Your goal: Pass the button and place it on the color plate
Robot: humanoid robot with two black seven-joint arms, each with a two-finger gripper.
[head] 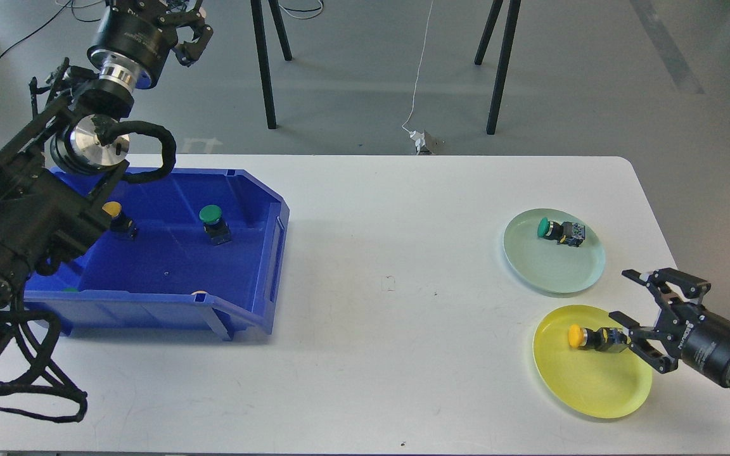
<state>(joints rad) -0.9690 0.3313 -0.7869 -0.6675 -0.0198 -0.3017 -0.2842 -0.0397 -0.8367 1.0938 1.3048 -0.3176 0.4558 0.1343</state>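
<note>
Head view: four buttons are counted. Two lie in the blue bin (263, 253) at nine o'clock, a yellow-capped button (118, 218) and a green-capped button (214, 223). One green button (558, 231) lies on the green plate (555, 269) and one yellow button (593, 337) on the yellow plate (587, 380), at three o'clock. The right gripper (632, 306) is seen with jaws spread wide, holding nothing, its lower finger by the yellow button. The left gripper (181, 31) is raised at eleven o'clock; its jaws cannot be told.

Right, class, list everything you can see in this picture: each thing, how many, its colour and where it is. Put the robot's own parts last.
table: one, white, fills the lower two thirds of the view
bin: one, blue, table's left side
buttons in bin: two, green-capped and yellow-capped
green plate: one, pale green, right side
green button: one, lying on green plate
yellow plate: one, nearer right
yellow button: one, lying on yellow plate
left gripper: black, raised beyond bin
right gripper: black, open, at yellow plate
</note>
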